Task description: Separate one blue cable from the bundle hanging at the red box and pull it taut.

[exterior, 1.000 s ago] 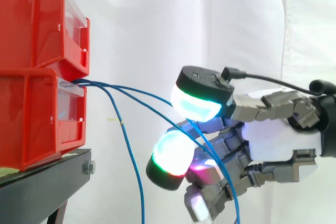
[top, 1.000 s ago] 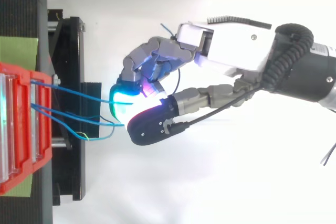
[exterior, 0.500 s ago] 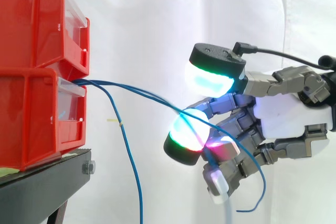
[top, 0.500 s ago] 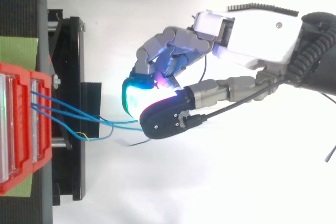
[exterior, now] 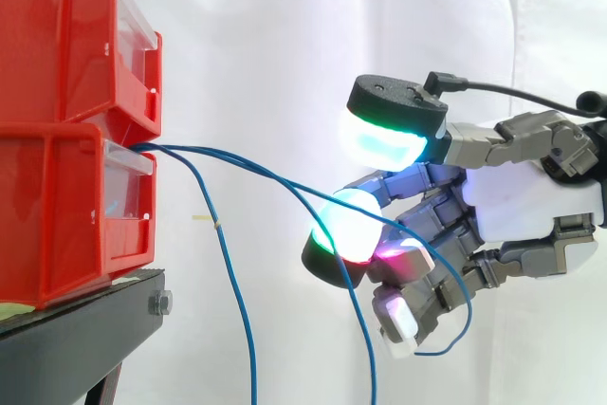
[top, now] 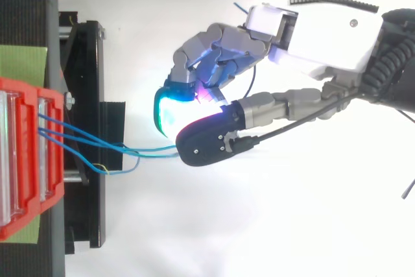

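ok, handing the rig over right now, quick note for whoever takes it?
Hand: fingers curled, with one blue cable hooked across them and its free end looping below.
The other blue cables hang loose from the red bins on the black stand.
Done: one cable lifted out of the bundle.
Left: it sags in a curve, so probably draw the hand away from the bins until it runs taut.

support: black stand [exterior: 85, 327] | directly on it: green sheet [top: 23, 63], lower red bin [exterior: 52, 220] | stacked above: upper red bin [exterior: 57, 40]
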`<action>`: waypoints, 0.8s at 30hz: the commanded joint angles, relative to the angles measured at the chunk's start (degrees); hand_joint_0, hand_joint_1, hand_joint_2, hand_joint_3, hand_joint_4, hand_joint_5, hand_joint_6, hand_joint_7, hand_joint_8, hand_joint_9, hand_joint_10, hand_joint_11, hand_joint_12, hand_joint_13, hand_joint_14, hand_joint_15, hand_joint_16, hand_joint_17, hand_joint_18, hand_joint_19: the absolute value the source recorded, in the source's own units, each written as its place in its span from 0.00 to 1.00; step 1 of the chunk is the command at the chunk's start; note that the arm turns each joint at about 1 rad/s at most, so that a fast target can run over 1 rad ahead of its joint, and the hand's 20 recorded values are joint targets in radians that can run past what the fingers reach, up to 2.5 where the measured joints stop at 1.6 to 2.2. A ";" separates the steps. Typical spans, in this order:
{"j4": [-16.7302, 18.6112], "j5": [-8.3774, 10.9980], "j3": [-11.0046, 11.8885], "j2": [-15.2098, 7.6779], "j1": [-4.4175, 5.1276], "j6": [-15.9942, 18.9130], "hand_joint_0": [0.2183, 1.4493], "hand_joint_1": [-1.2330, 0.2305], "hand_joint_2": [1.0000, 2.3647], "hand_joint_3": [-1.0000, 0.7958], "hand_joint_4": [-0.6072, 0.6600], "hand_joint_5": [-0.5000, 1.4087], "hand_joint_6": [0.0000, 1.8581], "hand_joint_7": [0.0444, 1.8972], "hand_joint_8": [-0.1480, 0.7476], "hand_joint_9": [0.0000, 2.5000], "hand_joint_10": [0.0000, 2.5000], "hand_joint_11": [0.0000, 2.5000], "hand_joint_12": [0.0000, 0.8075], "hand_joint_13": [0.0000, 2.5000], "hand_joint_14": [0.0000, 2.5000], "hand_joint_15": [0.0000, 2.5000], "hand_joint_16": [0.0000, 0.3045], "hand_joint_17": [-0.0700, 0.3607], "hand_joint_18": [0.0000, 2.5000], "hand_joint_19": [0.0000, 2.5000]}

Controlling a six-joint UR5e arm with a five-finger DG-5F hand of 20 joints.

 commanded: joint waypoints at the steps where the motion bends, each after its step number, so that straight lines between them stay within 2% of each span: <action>1: 1.61 1.17 -0.02 -0.35 0.21 -0.10 0.30 0.47 0.00 0.28 0.59 0.13 0.50 0.44 0.50 0.19 0.32 0.51 0.44 0.37 0.01 0.38 0.16 0.42 0.25 0.21; 3: 2.93 1.26 -0.02 -0.43 0.21 -0.18 0.30 0.47 0.00 0.28 0.59 0.13 0.50 0.44 0.50 0.20 0.30 0.52 0.44 0.37 0.01 0.38 0.16 0.42 0.25 0.21; 4: 3.45 1.26 -0.02 -0.70 0.21 -0.27 0.30 0.47 0.00 0.28 0.59 0.13 0.49 0.45 0.50 0.21 0.25 0.56 0.44 0.37 0.01 0.38 0.16 0.42 0.25 0.21; 5: 3.89 1.26 -0.02 -0.96 0.21 -0.10 0.30 0.47 0.00 0.28 0.59 0.13 0.49 0.45 0.51 0.22 0.24 0.56 0.43 0.38 0.01 0.39 0.16 0.42 0.25 0.21; 9: 5.83 1.43 -0.02 -2.10 0.21 -0.01 0.30 0.47 0.00 0.28 0.59 0.13 0.49 0.45 0.50 0.22 0.24 0.57 0.43 0.40 0.01 0.40 0.16 0.42 0.25 0.21; 13: 6.70 1.43 -0.02 -2.98 0.30 -0.01 0.29 0.48 0.00 0.28 0.59 0.13 0.49 0.45 0.50 0.22 0.23 0.58 0.41 0.46 0.01 0.45 0.16 0.42 0.25 0.22; 18: 8.29 1.52 -0.02 -3.33 0.47 0.17 0.29 0.49 0.00 0.28 0.59 0.13 0.49 0.45 0.50 0.23 0.23 0.57 0.39 0.49 0.00 0.49 0.16 0.42 0.26 0.22; 24: 8.55 1.52 -0.02 -3.42 0.47 0.17 0.29 0.49 0.00 0.28 0.59 0.13 0.49 0.44 0.50 0.23 0.22 0.57 0.38 0.51 0.00 0.52 0.16 0.42 0.26 0.22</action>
